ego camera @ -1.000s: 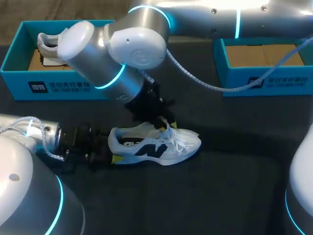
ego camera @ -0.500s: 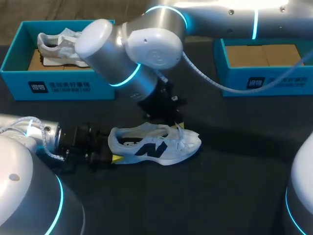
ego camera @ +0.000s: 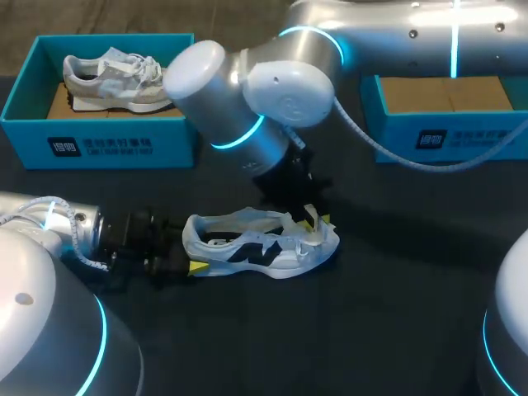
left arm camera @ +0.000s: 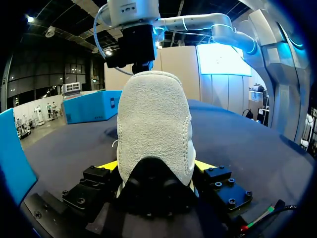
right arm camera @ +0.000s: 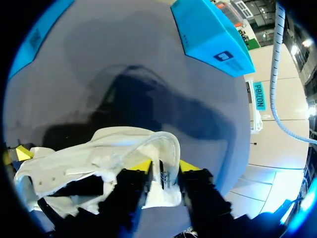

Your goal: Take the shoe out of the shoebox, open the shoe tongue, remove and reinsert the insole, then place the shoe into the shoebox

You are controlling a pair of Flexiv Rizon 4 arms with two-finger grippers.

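Where the shoe (ego camera: 247,246) lies: on the dark bench (ego camera: 396,322), resting on its sole and outside both boxes, with the toe toward my right and the heel toward my left.
Left fingers (left arm camera: 106,166): clenched on the shoe's heel from both sides. From the left wrist I see the pale grey heel filling the gap between the two yellow tips.
Left arm (ego camera: 49,227): low along the bench at my near left, pointing at the back of the shoe.
Tongue (right arm camera: 166,144): raised off the shoe's front, with its end caught between the right yellow tips.
Right fingers (right arm camera: 141,168): grasping the tongue, one tip on each face of it, just above the forefoot.
Right arm (ego camera: 272,91): comes in from my far right and crosses past the middle, with its wrist angled down over the shoe.
Left box (ego camera: 25,107): blue, at the far left of the bench, well apart from the shoe I hold. A second shoe (ego camera: 115,70) lies inside it.
Right box (ego camera: 396,124): blue, at the far right, with its brown floor showing.
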